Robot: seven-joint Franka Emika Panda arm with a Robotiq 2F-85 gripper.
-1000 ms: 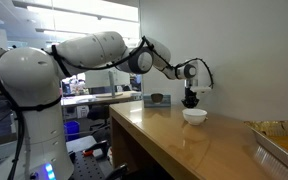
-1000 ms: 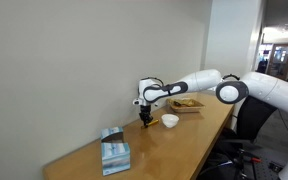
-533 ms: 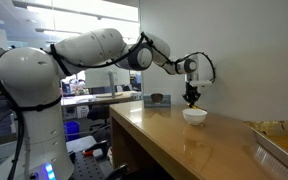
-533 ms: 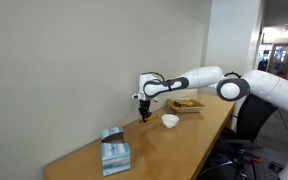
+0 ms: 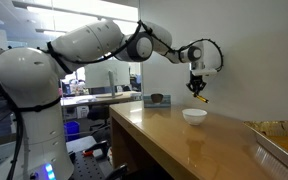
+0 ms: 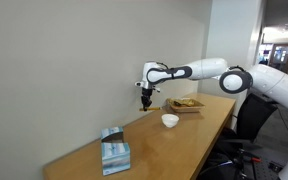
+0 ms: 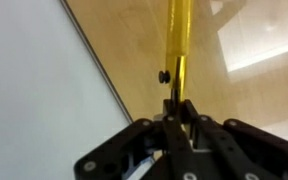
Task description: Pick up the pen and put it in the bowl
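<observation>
Your arm has risen since a second ago, jaws clamped on the pen (image 7: 178, 40) jutting sideways from them, bowl (image 6: 170, 120) lower and aside (not yet underneath), so releasing here would likely miss it.

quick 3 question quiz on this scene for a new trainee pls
1. True or false: the pen is lying flat on the table.
2. Multiple choice: the bowl is A) white and round, B) grey and boxy, C) red and square.
3. Fill in: the gripper is shut on the ____.

Key: 1 false, the pen is held up in the air above the table; 2 A; 3 pen.
</observation>
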